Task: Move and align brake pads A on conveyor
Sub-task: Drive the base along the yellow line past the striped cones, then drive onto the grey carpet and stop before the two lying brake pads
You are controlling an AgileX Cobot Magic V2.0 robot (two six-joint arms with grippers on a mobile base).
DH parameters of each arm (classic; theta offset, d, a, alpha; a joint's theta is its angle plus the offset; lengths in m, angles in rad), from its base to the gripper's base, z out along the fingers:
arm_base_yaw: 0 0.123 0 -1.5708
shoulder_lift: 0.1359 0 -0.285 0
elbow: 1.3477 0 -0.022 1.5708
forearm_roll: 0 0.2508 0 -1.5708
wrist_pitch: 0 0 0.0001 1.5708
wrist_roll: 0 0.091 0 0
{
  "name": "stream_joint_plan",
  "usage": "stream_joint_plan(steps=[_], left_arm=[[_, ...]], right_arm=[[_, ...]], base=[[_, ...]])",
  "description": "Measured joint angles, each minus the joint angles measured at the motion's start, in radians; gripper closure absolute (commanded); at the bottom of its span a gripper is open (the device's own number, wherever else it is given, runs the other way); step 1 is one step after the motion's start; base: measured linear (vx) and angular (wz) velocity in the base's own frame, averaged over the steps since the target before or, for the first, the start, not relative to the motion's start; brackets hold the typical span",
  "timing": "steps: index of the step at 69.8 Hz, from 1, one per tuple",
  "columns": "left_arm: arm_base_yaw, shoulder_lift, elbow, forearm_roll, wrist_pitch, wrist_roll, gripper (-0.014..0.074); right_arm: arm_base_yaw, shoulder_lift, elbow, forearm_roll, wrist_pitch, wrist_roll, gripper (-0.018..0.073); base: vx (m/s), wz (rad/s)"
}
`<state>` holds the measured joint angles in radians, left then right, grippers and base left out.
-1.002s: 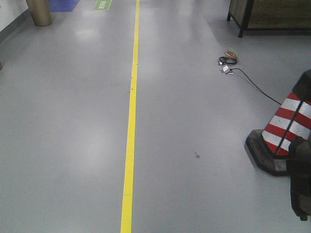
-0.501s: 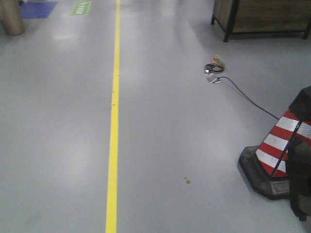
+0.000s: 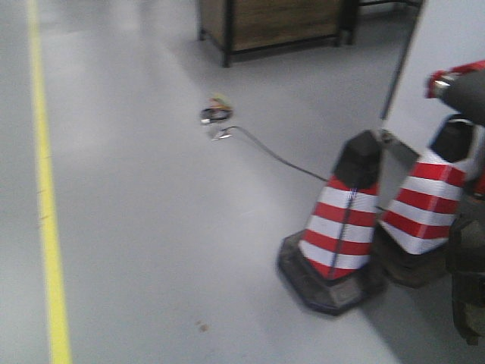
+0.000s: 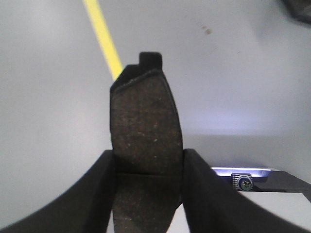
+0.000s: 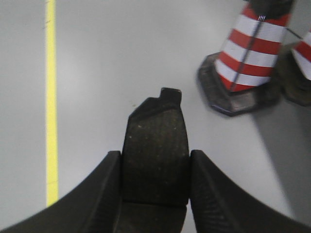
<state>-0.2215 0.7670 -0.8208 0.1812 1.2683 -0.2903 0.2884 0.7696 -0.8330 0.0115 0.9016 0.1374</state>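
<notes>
Two brake pads A show, one in each wrist view. In the left wrist view a dark grey pad point(image 4: 145, 121) with a groove across it stands upright between the black fingers of my left gripper point(image 4: 148, 167), which is shut on its sides. My right gripper point(image 5: 155, 170) is shut the same way on a second pad point(image 5: 155, 141). Both pads hang above grey floor. The end of the conveyor belt shows at the far right of the front view.
Two red-and-white striped cones point(image 3: 341, 220) point(image 3: 424, 205) stand on the floor at the right. A cable point(image 3: 265, 152) runs from a small bundle point(image 3: 216, 114). A yellow floor line point(image 3: 45, 205) runs along the left. A wooden cabinet point(image 3: 273, 23) stands behind. A dark rounded part with a red rim point(image 3: 458, 83) sits at the far right.
The front view has swung to the right: the yellow line slid to the left edge, the cone moved toward the middle, and a second cone and the red-rimmed part came into view.
</notes>
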Motion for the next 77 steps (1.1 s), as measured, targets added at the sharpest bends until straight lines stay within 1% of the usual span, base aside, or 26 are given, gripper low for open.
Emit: stream_joint_plan(steps=[46, 77], left_arm=[[0.000, 0.000, 0.000, -0.001, -0.001, 0.000, 0.0603], [0.000, 0.000, 0.000, -0.001, -0.001, 0.000, 0.0603]], right_arm=[[0.000, 0.000, 0.000, 0.000, 0.001, 0.000, 0.0567], [0.000, 0.000, 0.000, 0.000, 0.001, 0.000, 0.0567]], base=[[0.31, -0.90], [0.32, -0.72]])
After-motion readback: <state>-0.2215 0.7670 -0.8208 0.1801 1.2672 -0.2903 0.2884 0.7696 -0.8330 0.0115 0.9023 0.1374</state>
